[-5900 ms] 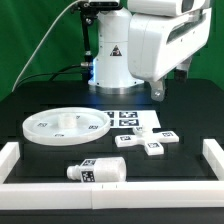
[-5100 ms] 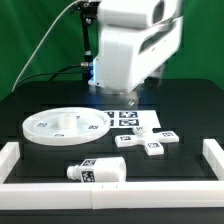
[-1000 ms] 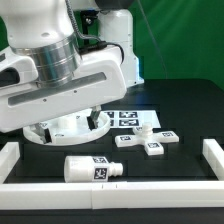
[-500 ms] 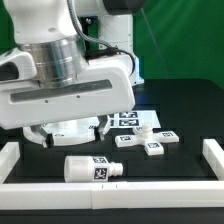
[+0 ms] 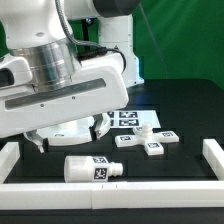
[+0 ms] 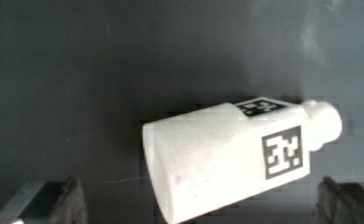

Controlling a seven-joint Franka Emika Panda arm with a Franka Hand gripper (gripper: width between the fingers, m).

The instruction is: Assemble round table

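The short white cylindrical leg [image 5: 93, 170] lies on its side on the black table near the front rail, tags on its side. In the wrist view the leg [image 6: 232, 150] lies slanted below the hand, its lower end between the two fingers. My gripper [image 5: 68, 136] hangs open above the table, just behind the leg and in front of the disc, touching nothing; in the wrist view the gripper [image 6: 200, 205] has its jaws wide apart. The large round white disc [image 5: 80, 128] lies behind it, mostly hidden by the arm.
The marker board [image 5: 126, 118] lies right of the disc. A small white tagged cross-shaped part sits right of centre. White border rails run along the front [image 5: 110, 192], left [image 5: 8, 155] and right [image 5: 213, 155]. The arm's bulk covers the exterior view's upper left.
The arm has swung from the back right to the front left, over the disc and leg. Over the last second the hand has shifted only slightly. The gripper stays open.
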